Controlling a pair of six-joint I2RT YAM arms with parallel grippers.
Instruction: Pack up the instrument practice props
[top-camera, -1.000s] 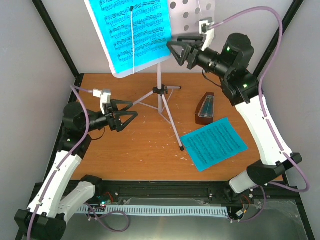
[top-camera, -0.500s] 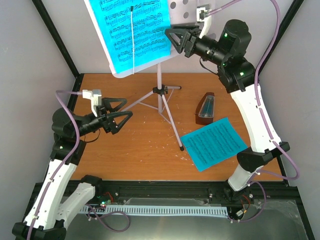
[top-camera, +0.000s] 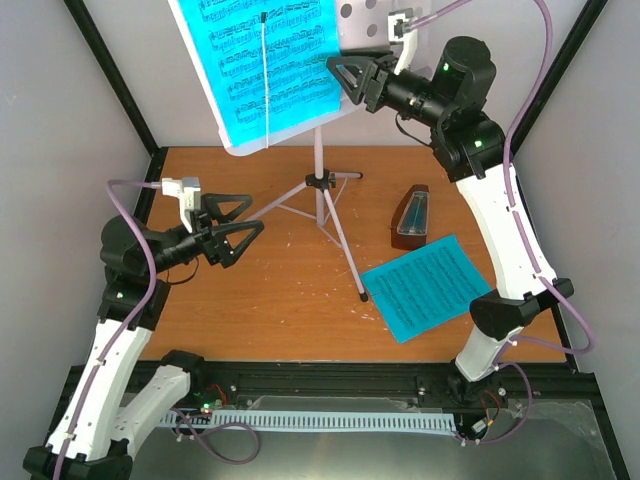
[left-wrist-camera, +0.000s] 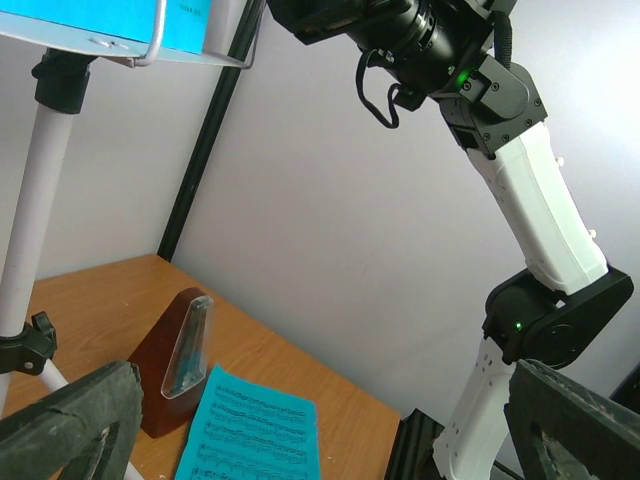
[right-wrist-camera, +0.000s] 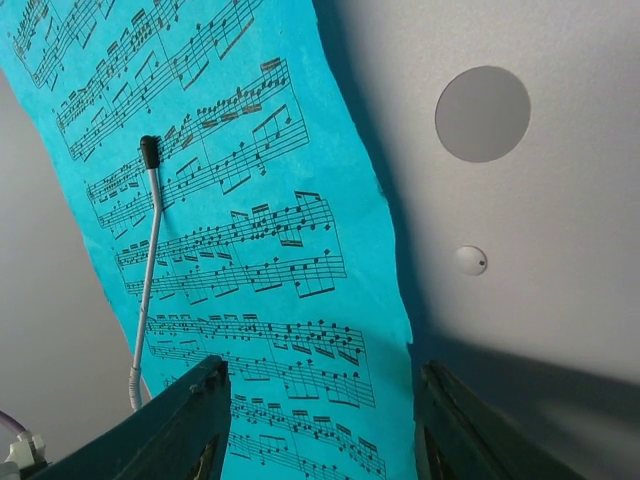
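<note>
A silvery tripod music stand (top-camera: 320, 185) stands at the back of the table; its perforated desk (top-camera: 385, 20) holds a cyan sheet-music page (top-camera: 265, 65) under a wire clip (right-wrist-camera: 148, 260). My right gripper (top-camera: 355, 82) is open, raised at the page's right edge (right-wrist-camera: 360, 290), jaws on either side of it without touching. A second cyan page (top-camera: 428, 285) lies flat at the right front. The brown pyramid metronome (top-camera: 411, 217) stands behind that page; both show in the left wrist view, metronome (left-wrist-camera: 178, 360) and page (left-wrist-camera: 252, 440). My left gripper (top-camera: 235, 222) is open and empty above the table's left side.
The stand's legs (top-camera: 345, 250) spread over the middle of the wooden table (top-camera: 270, 300). Black frame posts (top-camera: 110, 70) and grey walls close in the sides. A cable rail (top-camera: 330, 420) runs along the near edge.
My right gripper has risen and moved a little left toward the page on the stand. My left arm has drawn back to the left and lifted its gripper slightly.
</note>
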